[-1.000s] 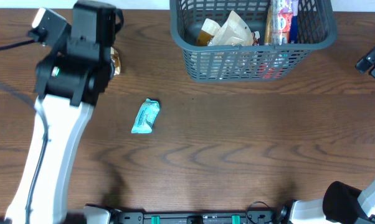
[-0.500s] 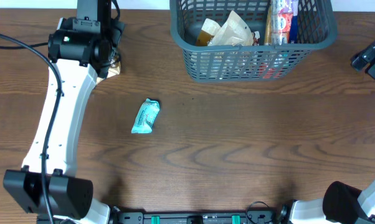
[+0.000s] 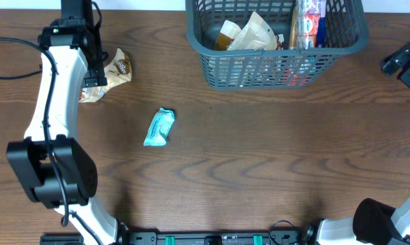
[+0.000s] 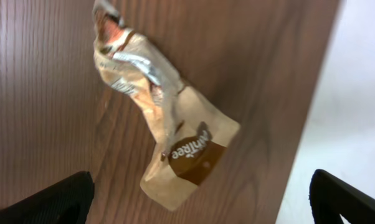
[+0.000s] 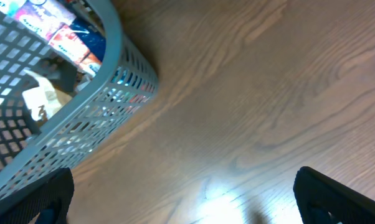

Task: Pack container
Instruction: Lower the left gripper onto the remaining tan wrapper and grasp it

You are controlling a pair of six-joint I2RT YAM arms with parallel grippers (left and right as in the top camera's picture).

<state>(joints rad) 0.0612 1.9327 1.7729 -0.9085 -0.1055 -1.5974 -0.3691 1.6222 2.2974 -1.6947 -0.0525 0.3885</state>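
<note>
The container [image 3: 203, 62], a grey-blue slotted basket, stands at the back centre with several snack packets [image 3: 249, 34] inside. On the wood to its left lie a crumpled tan packet with a brown label [image 3: 109, 73] and a teal packet [image 3: 159, 127]. In the left wrist view my left gripper [image 4: 200, 208] hangs open above the table, and the tan packet [image 4: 175, 143] lies just beyond its fingertips, untouched. My right gripper [image 5: 187, 202] is open over bare wood, to the right of the container [image 5: 113, 81], with nothing between its fingers.
My left arm [image 3: 58, 88] runs up the left side of the table from its base at the front. The table's far edge [image 4: 312, 106] is close to the tan packet. The right arm's wrist [image 3: 404, 61] sits at the right edge.
My left arm has come down lower, uncovering more of the tan packet, which stays on the table. The right wrist has drifted slightly left. Both grippers stay open.
</note>
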